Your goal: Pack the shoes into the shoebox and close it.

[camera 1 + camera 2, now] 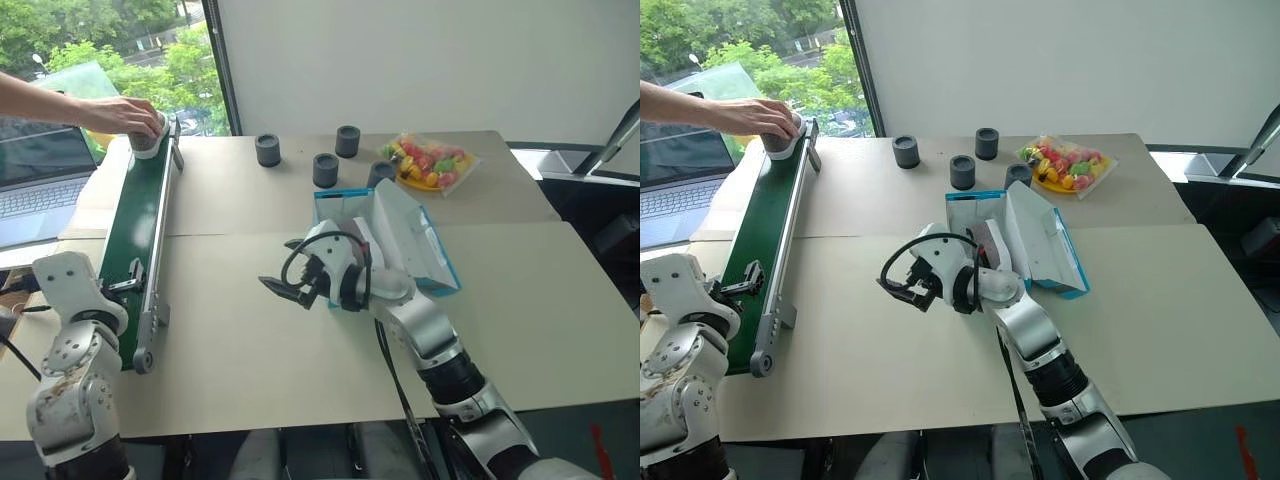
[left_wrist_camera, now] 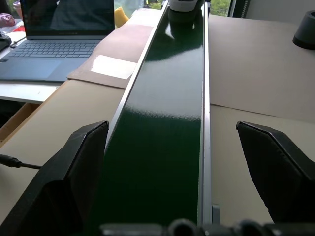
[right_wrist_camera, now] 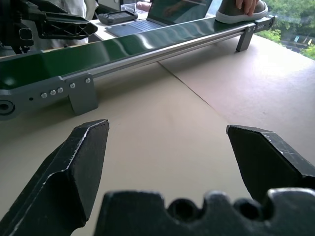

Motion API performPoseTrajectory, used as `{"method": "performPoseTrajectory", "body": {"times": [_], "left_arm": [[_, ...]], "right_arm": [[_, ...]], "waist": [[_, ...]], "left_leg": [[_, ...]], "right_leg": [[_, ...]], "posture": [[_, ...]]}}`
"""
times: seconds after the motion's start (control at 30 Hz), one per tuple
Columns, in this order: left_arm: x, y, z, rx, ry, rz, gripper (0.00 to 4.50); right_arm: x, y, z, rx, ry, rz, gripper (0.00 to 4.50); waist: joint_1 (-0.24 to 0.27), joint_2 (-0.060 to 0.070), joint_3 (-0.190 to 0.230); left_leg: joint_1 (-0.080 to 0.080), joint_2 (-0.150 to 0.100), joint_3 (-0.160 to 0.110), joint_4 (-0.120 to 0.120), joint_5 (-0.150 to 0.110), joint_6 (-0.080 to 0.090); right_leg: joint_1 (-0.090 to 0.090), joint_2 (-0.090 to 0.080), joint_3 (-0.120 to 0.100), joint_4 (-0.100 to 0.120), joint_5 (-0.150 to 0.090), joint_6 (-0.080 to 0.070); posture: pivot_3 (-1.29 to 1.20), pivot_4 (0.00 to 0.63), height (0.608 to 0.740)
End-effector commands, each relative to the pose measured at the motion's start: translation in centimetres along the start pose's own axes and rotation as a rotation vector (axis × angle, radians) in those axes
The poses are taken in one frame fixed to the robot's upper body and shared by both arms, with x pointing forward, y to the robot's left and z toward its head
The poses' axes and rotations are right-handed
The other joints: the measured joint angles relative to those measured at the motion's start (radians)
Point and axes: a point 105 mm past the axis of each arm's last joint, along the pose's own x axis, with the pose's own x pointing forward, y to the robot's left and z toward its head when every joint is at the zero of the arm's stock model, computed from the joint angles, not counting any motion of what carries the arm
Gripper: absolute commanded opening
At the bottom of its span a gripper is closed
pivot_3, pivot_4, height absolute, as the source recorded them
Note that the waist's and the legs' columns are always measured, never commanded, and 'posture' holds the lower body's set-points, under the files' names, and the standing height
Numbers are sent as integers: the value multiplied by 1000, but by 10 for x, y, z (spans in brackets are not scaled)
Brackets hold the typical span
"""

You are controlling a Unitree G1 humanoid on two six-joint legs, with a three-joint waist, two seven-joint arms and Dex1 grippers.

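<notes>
The shoebox [image 1: 1015,240] lies open on the table [image 1: 1160,320], its pale lid flap raised, with a shoe [image 1: 988,238] partly visible inside. Just beside the shoebox, the right gripper [image 1: 898,287] hovers over bare tabletop, jaws spread wide and holding nothing. Well apart from the shoebox, the left gripper [image 2: 184,162] sits at the near end of the green conveyor [image 1: 765,230], jaws spread wide astride the belt, empty. At the conveyor's far end, a person's hand [image 1: 755,117] rests on a second shoe [image 1: 785,143].

cyan shoebox [image 1: 432,262] open on table, grey shoe [image 1: 147,138] on green belt
</notes>
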Motion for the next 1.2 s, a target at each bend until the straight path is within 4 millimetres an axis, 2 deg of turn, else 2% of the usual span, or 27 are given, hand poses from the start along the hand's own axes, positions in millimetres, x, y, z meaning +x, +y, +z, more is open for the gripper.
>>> {"method": "performPoseTrajectory", "body": {"times": [0.03,0.33,0.5,0.67,0.87,1.2], "left_arm": [[0,-4,7,7,-35,-15,4470],[3,-11,3,1,-27,-42,4470],[5,-4,-20,16,64,-73,4470],[8,-2,-20,11,82,-78,4470],[14,10,-23,55,108,-46,4470],[11,30,-28,85,129,13,4470]], "right_arm": [[-1,-6,14,-6,-44,-34,4500],[-3,-10,8,2,-18,-61,4500],[0,-15,16,19,-49,-103,4500],[1,-15,17,21,-50,-110,4500],[0,-16,17,36,-55,-123,4500],[-1,-16,17,47,-54,-125,4500]], "waist": [[0,0,0],[-1,0,0],[-4,0,0],[-2,0,0],[-1,0,0],[-2,0,0]], "left_leg": [[0,0,0,0,0,0],[0,0,0,0,0,0],[0,0,0,0,0,0],[0,0,0,-1,0,0],[0,1,0,-1,0,0],[0,2,1,-2,0,0]], "right_leg": [[0,0,0,0,0,0],[0,0,0,0,0,0],[0,0,0,0,0,0],[-1,0,0,0,0,0],[-1,0,0,0,0,0],[-1,0,0,-1,0,0]], "posture": [[0,150,740],[0,150,740],[0,150,740],[0,150,740],[0,150,740],[0,150,740]]}}
